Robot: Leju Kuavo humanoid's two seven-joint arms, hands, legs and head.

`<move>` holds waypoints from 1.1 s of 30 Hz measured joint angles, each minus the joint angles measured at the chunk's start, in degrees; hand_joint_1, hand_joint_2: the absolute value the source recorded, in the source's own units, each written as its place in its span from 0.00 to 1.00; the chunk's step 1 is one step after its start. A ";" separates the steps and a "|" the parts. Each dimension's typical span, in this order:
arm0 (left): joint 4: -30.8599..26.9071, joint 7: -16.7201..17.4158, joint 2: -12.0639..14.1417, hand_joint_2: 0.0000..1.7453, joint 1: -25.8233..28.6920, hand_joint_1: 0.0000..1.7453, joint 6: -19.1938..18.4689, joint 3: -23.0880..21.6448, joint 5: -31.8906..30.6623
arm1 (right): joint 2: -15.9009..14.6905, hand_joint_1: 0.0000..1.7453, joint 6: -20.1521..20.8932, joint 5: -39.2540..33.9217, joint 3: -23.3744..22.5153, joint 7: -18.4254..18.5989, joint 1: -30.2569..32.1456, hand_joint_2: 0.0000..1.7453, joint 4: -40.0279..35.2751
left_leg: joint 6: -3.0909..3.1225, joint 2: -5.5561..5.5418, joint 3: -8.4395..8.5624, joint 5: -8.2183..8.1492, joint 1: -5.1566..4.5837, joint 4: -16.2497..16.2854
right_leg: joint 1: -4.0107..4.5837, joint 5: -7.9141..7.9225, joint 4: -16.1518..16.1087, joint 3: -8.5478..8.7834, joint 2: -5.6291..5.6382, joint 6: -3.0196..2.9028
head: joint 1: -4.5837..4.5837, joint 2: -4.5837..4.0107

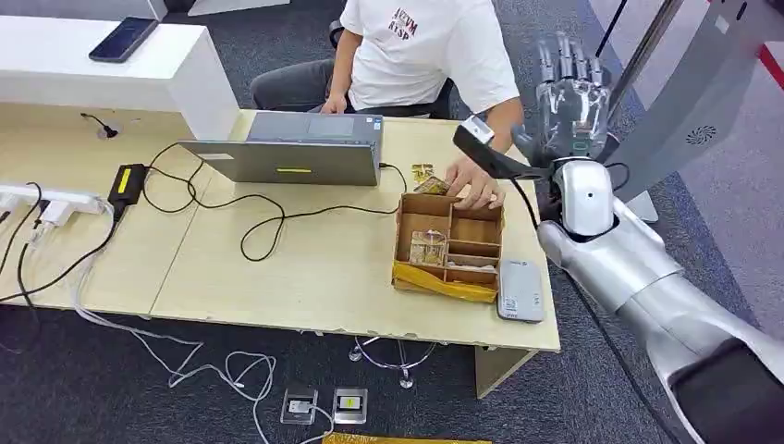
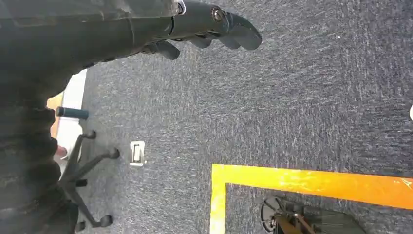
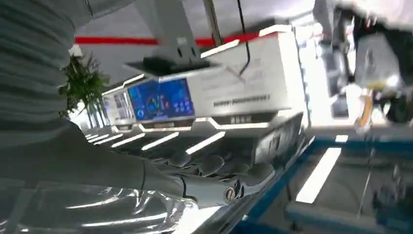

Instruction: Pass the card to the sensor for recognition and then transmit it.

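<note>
A cardboard box (image 1: 404, 242) with several compartments stands on the table's right part, with a card (image 1: 428, 248) lying in one compartment. The grey sensor (image 1: 520, 289) lies flat just right of the box, near the table's front edge. My right hand (image 1: 573, 92) is raised above the table's right end, fingers spread upward and holding nothing; the right wrist view shows its fingers (image 3: 214, 178) bare as well. My left hand (image 2: 209, 29) hangs over the carpet with nothing in it. A person's hand (image 1: 476, 185) rests on the box's far edge.
A person in a white shirt (image 1: 425, 46) sits behind the table at a laptop (image 1: 296, 153). Cables (image 1: 259, 222), a power adapter (image 1: 128, 183) and a power strip (image 1: 46, 199) lie on the left half. A phone (image 1: 123, 39) sits on a white block.
</note>
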 joint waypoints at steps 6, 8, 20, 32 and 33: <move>0.24 0.74 -0.77 1.00 0.62 0.00 0.04 1.88 -1.44 | -12.56 0.00 -4.97 3.61 -19.28 -2.94 21.25 1.00 -22.89 | 0.11 -0.54 0.19 -0.19 0.35 -0.03 | 0.37 -0.02 -0.53 0.84 -0.50 0.02 | 0.04 -0.02; 0.24 1.29 -0.85 1.00 0.98 0.00 0.04 2.86 -1.68 | -11.77 0.00 -4.99 -5.24 -31.58 -17.28 29.42 1.00 -28.85 | 0.06 -0.47 0.09 -0.23 0.33 -0.03 | 0.35 -0.01 -0.53 0.67 -0.39 0.02 | 0.00 -0.02; 0.55 1.03 -1.71 1.00 1.47 0.00 0.04 7.91 -3.15 | -1.06 0.00 -5.01 -17.63 -94.43 -50.74 50.19 1.00 -28.06 | 0.04 -0.01 0.22 -0.34 0.33 -0.03 | 0.36 -0.09 -0.63 0.50 0.02 0.08 | -0.02 -0.02; 1.84 3.00 -3.48 1.00 0.81 0.00 0.04 14.12 -6.71 | 7.71 0.00 -2.84 19.62 -131.94 -26.84 54.83 1.00 5.03 | -0.09 0.49 0.30 -0.58 0.56 -0.09 | 0.59 -0.16 -0.55 0.44 0.55 -0.04 | 0.02 -0.02; 1.84 3.52 -3.41 1.00 0.83 0.00 0.04 14.27 -7.17 | 7.60 0.00 -0.24 21.33 -133.05 -21.91 54.98 1.00 9.48 | -0.09 0.50 0.30 -0.58 0.58 -0.09 | 0.60 -0.16 -0.55 0.47 0.57 -0.04 | 0.02 -0.02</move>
